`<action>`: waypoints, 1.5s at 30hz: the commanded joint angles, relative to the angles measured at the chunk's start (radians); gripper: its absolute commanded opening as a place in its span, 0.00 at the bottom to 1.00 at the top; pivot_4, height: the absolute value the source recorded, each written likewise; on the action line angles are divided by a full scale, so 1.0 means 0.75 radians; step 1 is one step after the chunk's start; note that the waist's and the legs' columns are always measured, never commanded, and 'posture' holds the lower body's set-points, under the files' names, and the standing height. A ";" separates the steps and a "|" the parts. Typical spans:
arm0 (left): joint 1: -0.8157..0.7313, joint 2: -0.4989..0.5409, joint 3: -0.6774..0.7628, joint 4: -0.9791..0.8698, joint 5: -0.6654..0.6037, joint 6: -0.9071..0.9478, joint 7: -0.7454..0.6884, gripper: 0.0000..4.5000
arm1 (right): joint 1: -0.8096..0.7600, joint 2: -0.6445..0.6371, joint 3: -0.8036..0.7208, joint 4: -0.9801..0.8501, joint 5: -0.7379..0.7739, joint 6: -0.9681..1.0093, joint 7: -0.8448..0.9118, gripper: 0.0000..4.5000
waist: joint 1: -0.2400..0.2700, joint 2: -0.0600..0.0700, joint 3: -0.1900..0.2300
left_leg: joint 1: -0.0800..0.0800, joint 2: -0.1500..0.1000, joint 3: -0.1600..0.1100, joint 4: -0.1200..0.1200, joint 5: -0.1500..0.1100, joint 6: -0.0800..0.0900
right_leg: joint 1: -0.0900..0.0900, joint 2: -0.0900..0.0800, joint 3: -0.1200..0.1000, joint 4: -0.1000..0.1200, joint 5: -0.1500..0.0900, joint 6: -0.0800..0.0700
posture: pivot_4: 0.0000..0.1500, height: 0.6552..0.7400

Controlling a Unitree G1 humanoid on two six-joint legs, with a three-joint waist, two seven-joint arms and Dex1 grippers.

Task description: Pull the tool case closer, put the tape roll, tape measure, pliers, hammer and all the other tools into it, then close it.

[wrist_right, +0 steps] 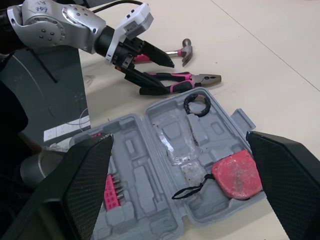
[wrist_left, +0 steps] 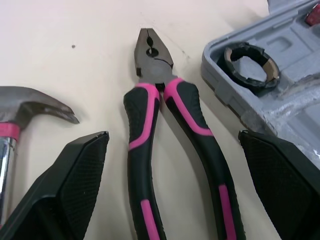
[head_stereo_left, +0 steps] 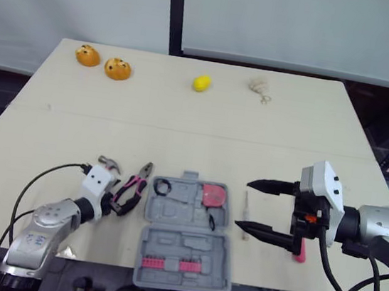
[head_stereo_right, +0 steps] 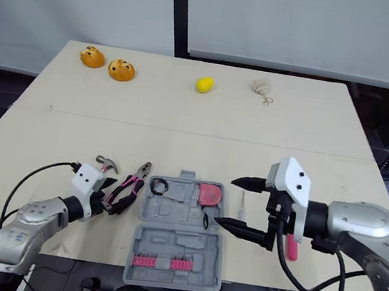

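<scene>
A: What lies nearest to the robot?
B: The tool case (head_stereo_left: 185, 241), open flat at the near edge of the table (head_stereo_left: 182, 129). I judge the pulling step as done, because the case can hardly come closer. Its near half carries a row of pink bits (head_stereo_left: 165, 262).
A: And the far half?
B: There the tape roll (head_stereo_left: 162, 186) sits in the left corner and the red tape measure (head_stereo_left: 212, 195) in the right one. So these two are packed.
A: What is the left gripper (wrist_left: 172, 142) doing?
B: Its fingers are spread, one on each side of the handles of the pliers (head_stereo_left: 131, 191). The pliers lie on the table just left of the case, with the nose pointing away. The fingers are not yet closed on the handles, and I think they are placed so for a grasp.
A: The hammer (head_stereo_left: 110, 163)?
B: It lies on the table just left of the pliers, not packed.
A: And the right gripper (head_stereo_left: 244, 205)?
B: It is spread wide and empty, just right of the case, with its fingers pointing toward it. A thin screwdriver (head_stereo_left: 246, 213) lies on the table below the gap. A pink handle (head_stereo_left: 300, 254) shows under the wrist, but I cannot tell which tool it is.
A: Farther away?
B: Two orange round things (head_stereo_left: 88, 55), a small yellow thing (head_stereo_left: 201, 82) and a small pale thing (head_stereo_left: 259, 87) lie near the far edge, well apart from the work. They do not look like tools.
</scene>
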 commanded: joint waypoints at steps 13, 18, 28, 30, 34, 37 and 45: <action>-0.169 -0.100 -0.117 0.255 0.134 -0.123 0.035 1.00 | -0.010 0.008 -0.008 -0.026 -0.015 -0.029 -0.044 1.00 | 0.021 0.001 -0.001 | -0.001 0.000 0.000 0.006 0.000 0.001 | 0.000 -0.001 0.000 0.005 0.000 0.000 | 1.00 1.00; -0.183 -0.108 -0.127 0.278 0.151 -0.134 0.030 1.00 | 0.002 0.009 -0.016 -0.038 -0.011 -0.027 -0.056 1.00 | 0.040 0.001 -0.001 | -0.001 0.000 0.000 0.006 0.000 0.001 | 0.000 -0.001 0.000 0.005 0.000 0.000 | 1.00 1.00; -0.210 -0.105 -0.142 0.341 0.191 -0.178 0.024 0.82 | 0.014 0.016 -0.017 -0.058 0.001 -0.032 -0.085 1.00 | 0.039 0.002 -0.001 | -0.001 0.000 0.000 0.007 0.000 0.001 | 0.000 -0.002 0.000 0.006 0.000 0.000 | 1.00 1.00; -0.197 -0.101 -0.142 0.341 0.195 -0.188 0.018 0.63 | 0.015 0.015 -0.022 -0.060 0.005 -0.033 -0.084 1.00 | 0.038 0.002 -0.001 | -0.001 0.000 0.000 0.007 0.000 0.001 | 0.000 -0.002 0.000 0.006 0.000 0.000 | 1.00 1.00; -0.173 -0.095 -0.113 0.328 0.190 -0.198 0.023 0.62 | 0.021 0.006 -0.038 -0.064 0.017 -0.034 -0.075 1.00 | 0.037 0.002 -0.001 | -0.001 0.000 0.000 0.006 0.000 0.001 | 0.000 -0.002 0.000 0.006 0.000 0.000 | 1.00 1.00; -0.161 -0.085 -0.075 0.295 0.173 -0.198 0.024 0.62 | 0.036 -0.007 -0.069 -0.065 0.027 -0.037 -0.056 1.00 | 0.035 0.002 -0.001 | -0.001 0.000 0.000 0.006 0.000 0.001 | -0.001 -0.002 0.000 0.006 0.000 0.000 | 1.00 1.00; -0.147 0.068 0.019 0.092 0.045 -0.192 -0.164 0.62 | 0.109 -0.035 -0.170 -0.070 0.054 -0.034 -0.025 1.00 | 0.027 0.000 0.000 | -0.002 0.000 0.000 0.004 0.000 0.001 | -0.003 -0.002 -0.001 0.006 -0.001 -0.001 | 1.00 1.00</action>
